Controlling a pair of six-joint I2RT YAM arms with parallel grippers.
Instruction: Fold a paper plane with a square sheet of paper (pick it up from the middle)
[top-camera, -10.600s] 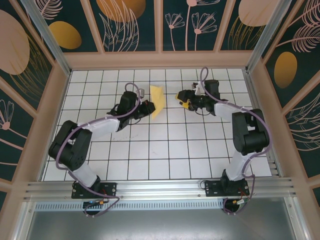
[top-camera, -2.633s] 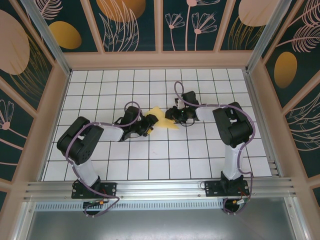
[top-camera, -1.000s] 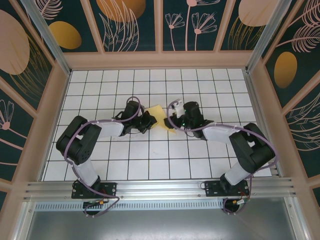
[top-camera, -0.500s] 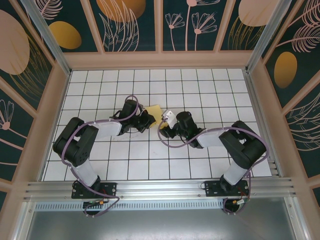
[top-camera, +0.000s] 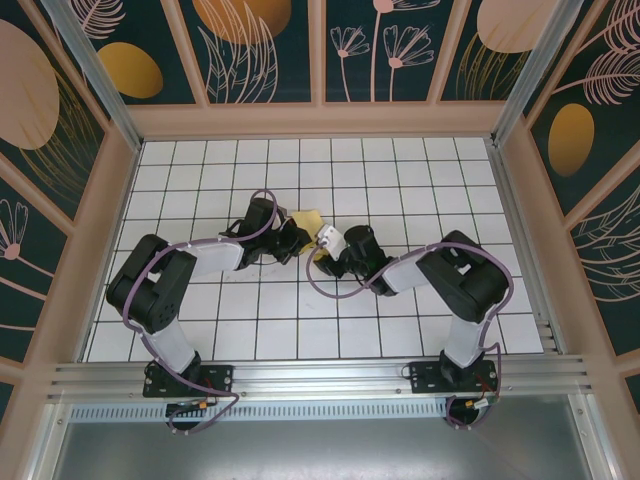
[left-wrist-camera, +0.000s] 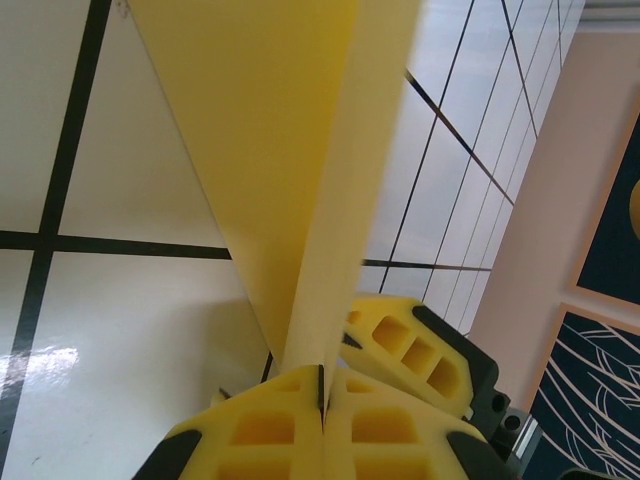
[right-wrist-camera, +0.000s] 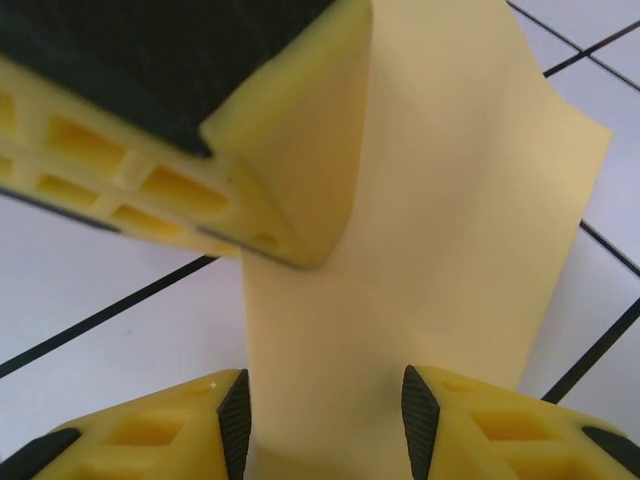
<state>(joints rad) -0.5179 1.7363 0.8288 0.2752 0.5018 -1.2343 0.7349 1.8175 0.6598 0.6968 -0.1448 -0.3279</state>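
Observation:
The yellow sheet of paper (top-camera: 308, 220) is folded and stands up off the white grid table between the two grippers. My left gripper (top-camera: 297, 238) is shut on its lower edge. In the left wrist view the jaws (left-wrist-camera: 322, 385) meet on the paper (left-wrist-camera: 290, 150), which rises from them as a ridge. My right gripper (top-camera: 322, 252) sits right against it from the right. In the right wrist view it (right-wrist-camera: 325, 420) is open, with the paper (right-wrist-camera: 440, 230) passing between its fingertips (right-wrist-camera: 150, 435). A left finger (right-wrist-camera: 200, 130) lies at the upper left.
The grid table (top-camera: 300, 320) is walled by wooden frames at the back (top-camera: 320, 120) and both sides. An aluminium rail (top-camera: 320, 375) runs along the near edge by the arm bases. Both arms reach inward and nearly touch at mid table.
My right gripper has swung left, up to the paper and the left gripper, and its jaws have narrowed around the paper. The left gripper has kept its hold and moved lower.

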